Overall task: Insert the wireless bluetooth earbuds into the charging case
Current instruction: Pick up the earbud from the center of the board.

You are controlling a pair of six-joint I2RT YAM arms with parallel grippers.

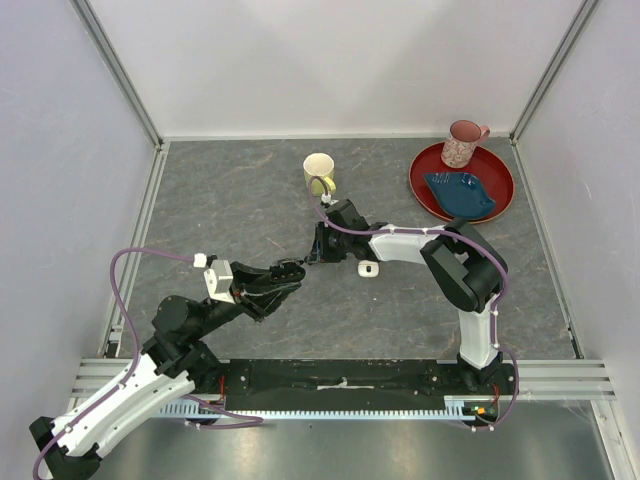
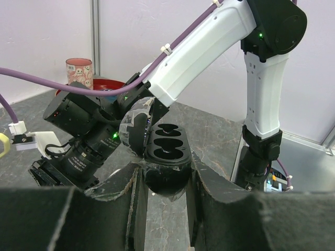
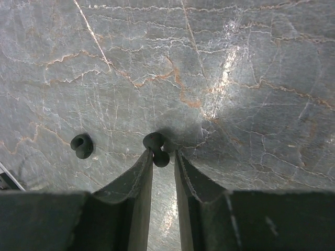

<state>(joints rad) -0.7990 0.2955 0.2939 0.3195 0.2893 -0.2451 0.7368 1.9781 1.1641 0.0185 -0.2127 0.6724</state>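
Left gripper pinches the open charging case; right gripper jaws stand narrowly apart at a black earbud on the table, hold unconfirmed, so a tip-only catch could flick it away.

- Charging case: lower half hidden between the left gripper fingers, which are blurred and cut by the bottom edge.
- Black earbud: partly behind a right gripper fingertip; pinched or merely touched, cannot tell.
- Yellow mug: only a sliver shows at the left edge of the left wrist view.
- Patterned cup and red plate: plainly visible in the top view.
- Small white item, mid-table: too small to identify.
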